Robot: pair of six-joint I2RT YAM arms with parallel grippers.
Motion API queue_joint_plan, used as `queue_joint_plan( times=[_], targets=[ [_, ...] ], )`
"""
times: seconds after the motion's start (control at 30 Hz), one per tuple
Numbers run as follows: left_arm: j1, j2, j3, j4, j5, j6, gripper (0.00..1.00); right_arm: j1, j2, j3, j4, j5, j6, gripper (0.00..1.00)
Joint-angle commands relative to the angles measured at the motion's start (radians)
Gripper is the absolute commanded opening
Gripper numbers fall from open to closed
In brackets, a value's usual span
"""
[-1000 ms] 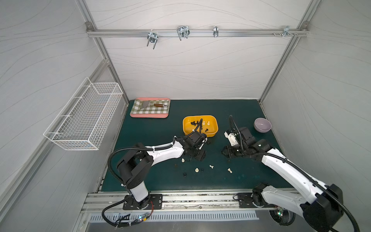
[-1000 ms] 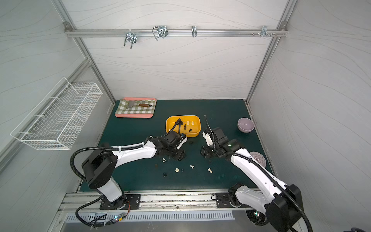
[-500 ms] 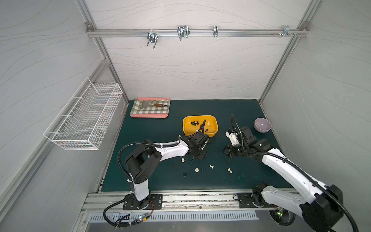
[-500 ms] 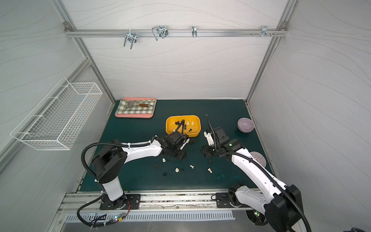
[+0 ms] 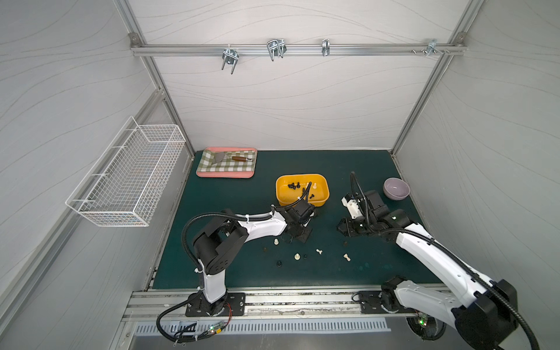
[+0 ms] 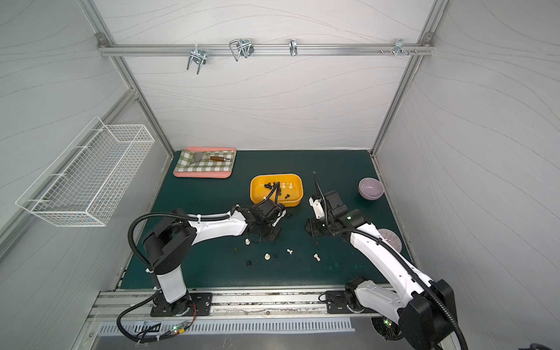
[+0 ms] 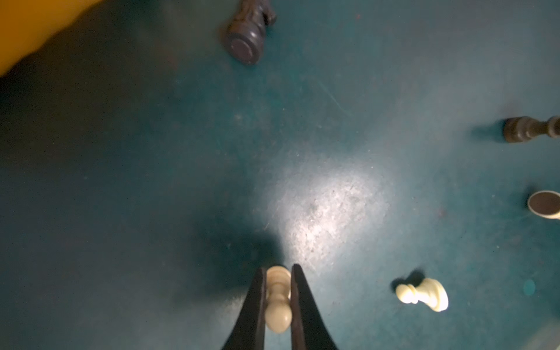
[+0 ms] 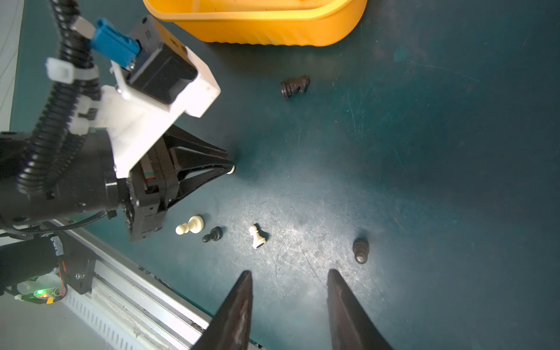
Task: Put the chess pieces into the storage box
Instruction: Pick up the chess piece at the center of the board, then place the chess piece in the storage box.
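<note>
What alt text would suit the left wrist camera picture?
The left hand pinches a cream pawn, seen against a green mat. A fallen cream piece, a dark piece and the yellow box's corner show nearby.

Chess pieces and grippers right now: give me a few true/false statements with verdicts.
1. The left gripper is shut on a cream pawn. True.
2. The right gripper holds a black piece. False: its fingers stand apart with nothing between them.
3. The storage box is empty. False: black and cream pieces lie in it.
4. A dark piece lies on its side on the mat near the box. True.
5. The checkered tray holds chess pieces. False: only a wooden-handled tool lies on it.
</note>
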Motion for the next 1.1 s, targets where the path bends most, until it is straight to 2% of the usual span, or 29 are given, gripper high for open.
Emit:
queue_joint_plan(
  times=[0.0,0.2,0.37,0.67,0.87,1.07],
  targets=[
    [-0.007,0.003,0.015,0.001,-0.022,0.002,0.11,-0.012,0.001,-0.014,-0.002,-0.015,-0.022,0.42],
    [-0.007,-0.034,0.008,0.018,0.028,0.027,0.10,-0.019,-0.001,-0.009,-0.002,-0.029,-0.030,0.42],
    [0.012,-0.071,0.058,-0.039,0.024,0.054,0.10,-0.022,-0.012,-0.011,-0.009,-0.033,-0.034,0.42],
    [0.140,-0.107,0.193,-0.067,0.063,0.071,0.10,-0.027,-0.022,-0.002,-0.023,-0.037,-0.039,0.42],
    [0.223,-0.055,0.329,-0.103,0.049,0.113,0.10,-0.028,-0.033,0.002,-0.033,-0.038,-0.041,0.42],
    [0.288,0.052,0.441,-0.156,0.042,0.100,0.10,-0.028,-0.060,-0.005,-0.054,-0.036,-0.037,0.42]
  ],
)
